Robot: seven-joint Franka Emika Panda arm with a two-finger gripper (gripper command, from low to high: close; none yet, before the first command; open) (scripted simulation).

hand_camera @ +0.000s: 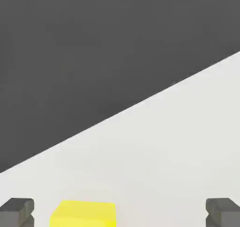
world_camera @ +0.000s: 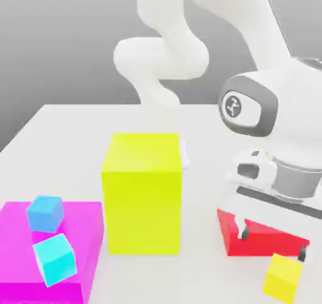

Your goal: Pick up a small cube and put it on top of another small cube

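We have the two-finger gripper (world_camera: pixel 274 241) open and empty at right, near the small plain yellow cube (world_camera: pixel 283 278). Small cyan cube (world_camera: pixel 55 259) sits near-left, on the flat magenta block (world_camera: pixel 88 243).

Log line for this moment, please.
gripper: open, empty | small yellow cube: on table, not yet gripped | small blue cube: on magenta block | stack: not made

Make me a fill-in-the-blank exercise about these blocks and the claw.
The claw is ______, not shut.
The tall block is ______.
Two small blue cubes are seen at the ______ slab.
The small yellow cube appears nearest the ______ block.

Missing words: open; yellow; magenta; red
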